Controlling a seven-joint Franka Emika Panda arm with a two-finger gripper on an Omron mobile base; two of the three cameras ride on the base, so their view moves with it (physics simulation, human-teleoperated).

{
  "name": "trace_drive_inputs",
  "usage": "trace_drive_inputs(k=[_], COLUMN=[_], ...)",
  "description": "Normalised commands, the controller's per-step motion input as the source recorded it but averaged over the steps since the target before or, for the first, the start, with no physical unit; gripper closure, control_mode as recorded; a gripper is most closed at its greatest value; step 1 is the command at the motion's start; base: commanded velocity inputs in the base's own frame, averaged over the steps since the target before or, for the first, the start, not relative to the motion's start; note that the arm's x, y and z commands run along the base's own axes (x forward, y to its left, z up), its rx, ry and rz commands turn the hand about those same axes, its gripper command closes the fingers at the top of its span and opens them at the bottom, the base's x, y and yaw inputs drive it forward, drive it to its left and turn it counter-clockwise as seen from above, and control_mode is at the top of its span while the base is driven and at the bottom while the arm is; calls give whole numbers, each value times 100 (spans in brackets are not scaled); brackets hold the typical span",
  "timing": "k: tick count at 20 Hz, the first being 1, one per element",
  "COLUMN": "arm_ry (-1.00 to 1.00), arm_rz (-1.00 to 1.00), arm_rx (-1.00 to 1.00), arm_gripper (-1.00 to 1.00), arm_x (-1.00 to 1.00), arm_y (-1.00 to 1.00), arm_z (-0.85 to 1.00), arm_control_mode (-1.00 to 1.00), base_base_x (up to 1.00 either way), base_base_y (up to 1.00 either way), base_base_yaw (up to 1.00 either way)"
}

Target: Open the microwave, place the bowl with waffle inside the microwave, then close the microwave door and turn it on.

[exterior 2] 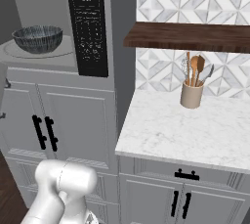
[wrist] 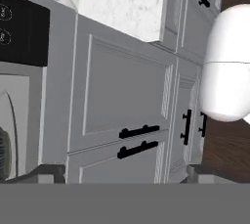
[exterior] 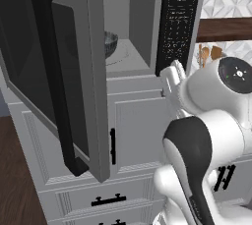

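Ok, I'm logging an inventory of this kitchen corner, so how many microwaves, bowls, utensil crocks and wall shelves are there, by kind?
microwave: 1
bowl: 1, inside the open microwave
utensil crock: 1, on the marble counter
wooden shelf: 1
Total: 4

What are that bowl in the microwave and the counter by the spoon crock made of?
The bowl looks like glazed stoneware: dark grey, speckled, slightly glossy. The counter looks like polished white marble with faint grey veining. Both are rendered, so that is only how they look.
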Motion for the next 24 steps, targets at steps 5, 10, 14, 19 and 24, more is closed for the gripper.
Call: trace_drive_inputs(k=[5,10,14,19,24], arm_ry=[-3,-14,-26,-31,-43], arm_rz=[0,0,0,0,0], arm_rx=[-5,0,0,-1,-6], arm_gripper=[100,100,100,100,100], arm_x=[-56,-61,-64,-51,-53], arm_y=[-14,-28,-24,-3,3], arm_z=[-73,-52,-30,-32,-38], arm_control_mode=[-100,-100,-100,-100,-100], base_base_x=[0,0,0,0,0], base_base_y=[0,0,0,0,0], base_base_yaw=[0,0,0,0,0])
